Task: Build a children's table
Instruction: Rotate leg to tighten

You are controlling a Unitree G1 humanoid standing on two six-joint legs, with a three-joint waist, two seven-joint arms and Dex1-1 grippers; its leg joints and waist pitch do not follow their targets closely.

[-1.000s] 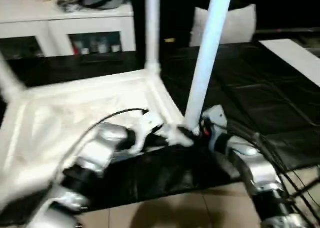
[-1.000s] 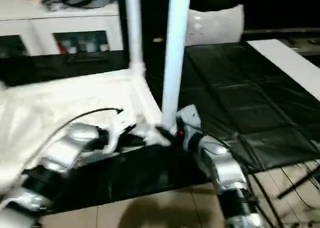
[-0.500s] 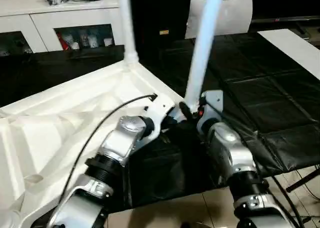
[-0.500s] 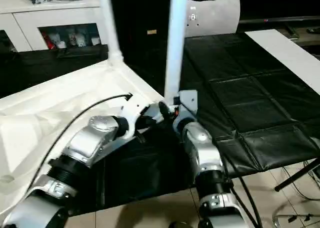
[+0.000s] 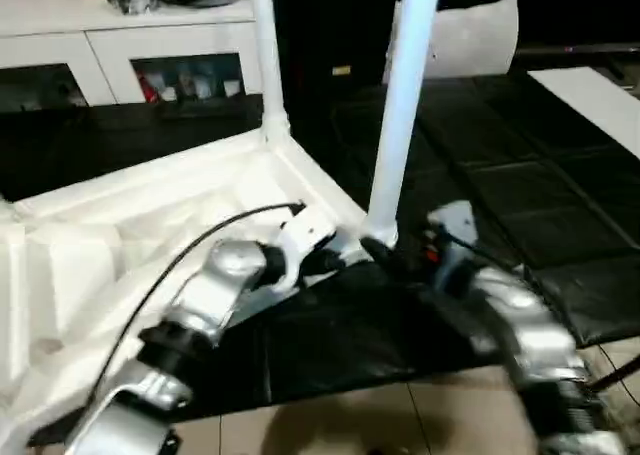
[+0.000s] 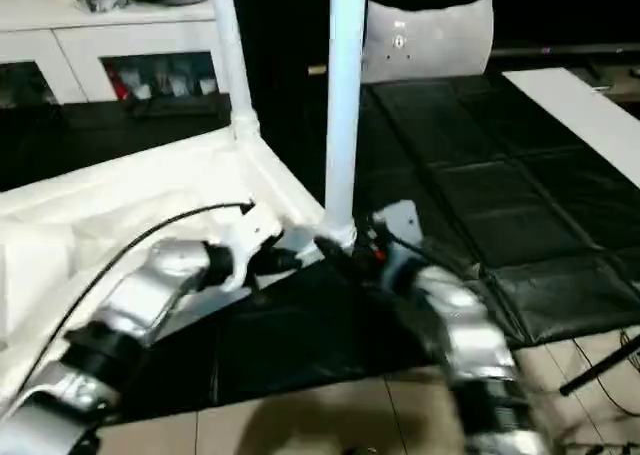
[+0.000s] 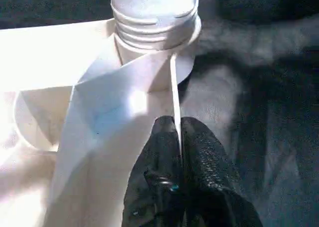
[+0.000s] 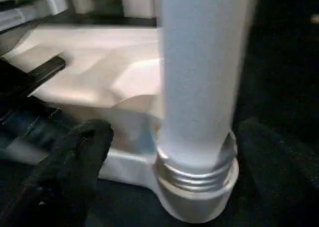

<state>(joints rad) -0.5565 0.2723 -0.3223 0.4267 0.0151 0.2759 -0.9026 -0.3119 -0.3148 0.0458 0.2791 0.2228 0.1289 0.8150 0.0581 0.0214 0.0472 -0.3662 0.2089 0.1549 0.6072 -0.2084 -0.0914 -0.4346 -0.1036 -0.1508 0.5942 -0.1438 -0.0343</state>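
While upturned tabletop [image 5: 150, 225] lies flat, near leg [image 5: 400, 115] upright, left tool [image 7: 178, 137] pinching rib, right tool [image 8: 164, 152] released.

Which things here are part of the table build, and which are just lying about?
Part of the job:
- table top, upside down on the black mat
- near leg, standing in its corner socket
- far leg, standing in the back corner
- left gripper, pinching a rib by that socket
- right gripper, at the near leg's base

Lying about:
- white cabinets
- flat panel
- black mat
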